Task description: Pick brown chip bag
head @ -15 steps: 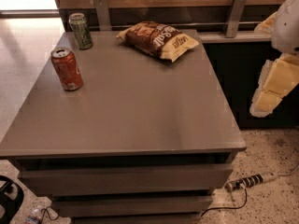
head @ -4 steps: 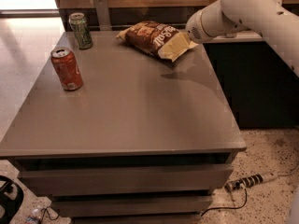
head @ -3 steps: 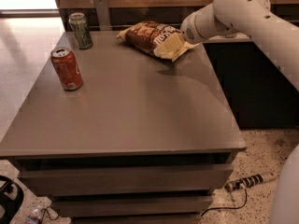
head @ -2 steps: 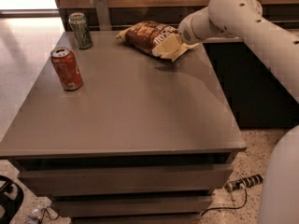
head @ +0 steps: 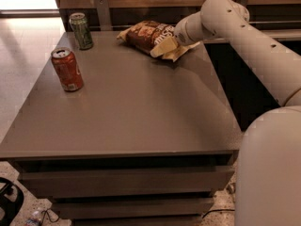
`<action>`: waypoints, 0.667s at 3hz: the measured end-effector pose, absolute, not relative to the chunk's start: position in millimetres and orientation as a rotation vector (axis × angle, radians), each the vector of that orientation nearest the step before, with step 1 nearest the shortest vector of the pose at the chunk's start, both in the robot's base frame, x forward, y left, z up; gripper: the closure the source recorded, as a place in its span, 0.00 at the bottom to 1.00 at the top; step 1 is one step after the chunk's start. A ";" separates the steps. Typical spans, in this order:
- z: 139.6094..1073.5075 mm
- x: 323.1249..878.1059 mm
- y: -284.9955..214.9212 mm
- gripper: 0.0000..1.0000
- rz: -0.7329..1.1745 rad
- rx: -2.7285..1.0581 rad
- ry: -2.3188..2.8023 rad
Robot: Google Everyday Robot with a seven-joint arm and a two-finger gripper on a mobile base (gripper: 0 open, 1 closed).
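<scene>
claw (head: 163, 46) at right end of brown chip bag (head: 143, 34) (table (head: 141, 117) rear) | grip: cannot tell

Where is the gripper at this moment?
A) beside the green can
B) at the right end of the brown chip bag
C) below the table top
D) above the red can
B: the gripper is at the right end of the brown chip bag, far from the red can and the green can at the left.

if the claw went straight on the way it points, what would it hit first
Probably the brown chip bag: the claw is at its right end, aimed left across it; contact is unclear.
</scene>
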State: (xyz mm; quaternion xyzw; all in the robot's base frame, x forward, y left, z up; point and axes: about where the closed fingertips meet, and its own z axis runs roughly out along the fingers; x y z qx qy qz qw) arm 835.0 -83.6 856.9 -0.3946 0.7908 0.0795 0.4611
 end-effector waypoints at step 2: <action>840.4 851.4 -58.8 0.15 0.247 -1.014 1.936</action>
